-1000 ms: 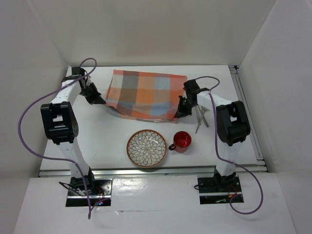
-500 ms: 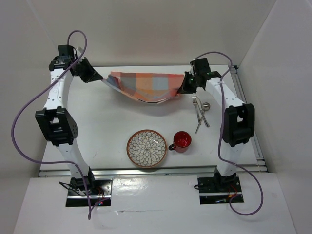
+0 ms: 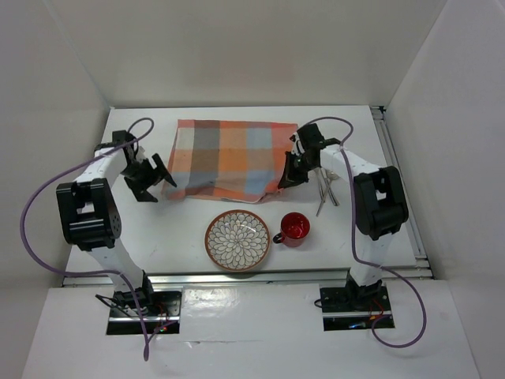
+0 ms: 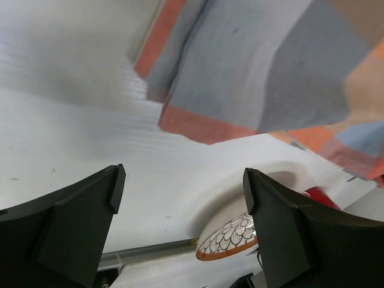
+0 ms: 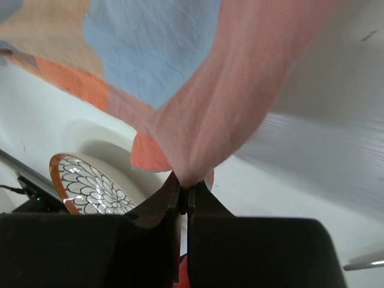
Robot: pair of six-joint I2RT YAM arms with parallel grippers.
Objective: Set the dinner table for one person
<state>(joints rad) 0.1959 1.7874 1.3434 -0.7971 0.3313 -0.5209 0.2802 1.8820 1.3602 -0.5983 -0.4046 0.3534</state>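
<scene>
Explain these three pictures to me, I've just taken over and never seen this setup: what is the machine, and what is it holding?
The overhead picture looks down on a white table with two robot arms bolted at its near edge: the left arm and the right arm. The other two pictures come from cameras on their wrists, each looking past its own gripper. On the table lie a checked cloth, a patterned plate, a red cup and some cutlery. The right gripper is shut on the cloth's near right corner. The left gripper stands open beside the cloth's left edge, holding nothing.
</scene>
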